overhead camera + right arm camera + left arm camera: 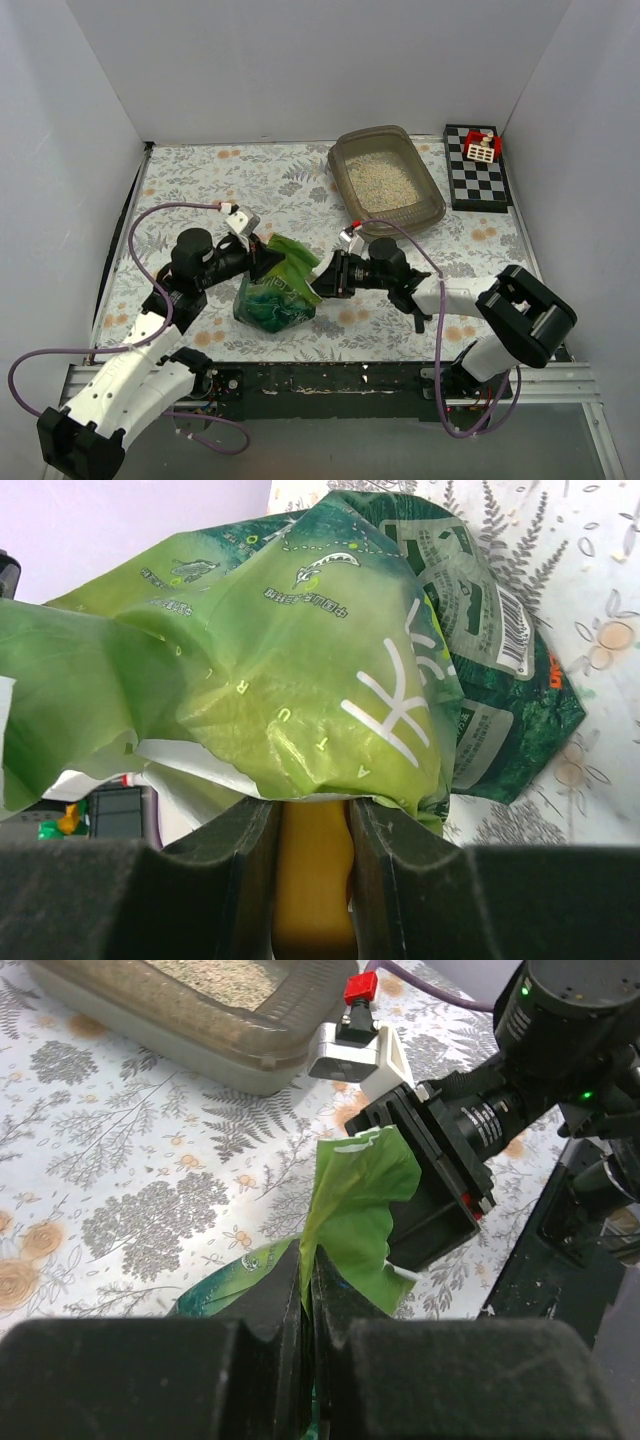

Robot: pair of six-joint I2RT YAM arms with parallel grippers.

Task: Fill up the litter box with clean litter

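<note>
The grey-brown litter box [433, 205] stands at the back right with pale beige clean litter [380, 182] in it; it also shows in the left wrist view [240, 1060]. The crinkled green bag [280, 290] stands between my grippers. My left gripper [258, 258] is shut on the bag's upper edge [350, 1200]. My right gripper [325, 274] is shut on the yellow-orange scoop handle [312, 880]; the scoop's head is hidden inside the bag [290, 660].
A black-and-white checkered board [478, 172] with a small red and white toy [483, 147] lies at the back right. White walls enclose the floral tablecloth [200, 190]. The right arm's wrist [450, 1130] is close to my left gripper.
</note>
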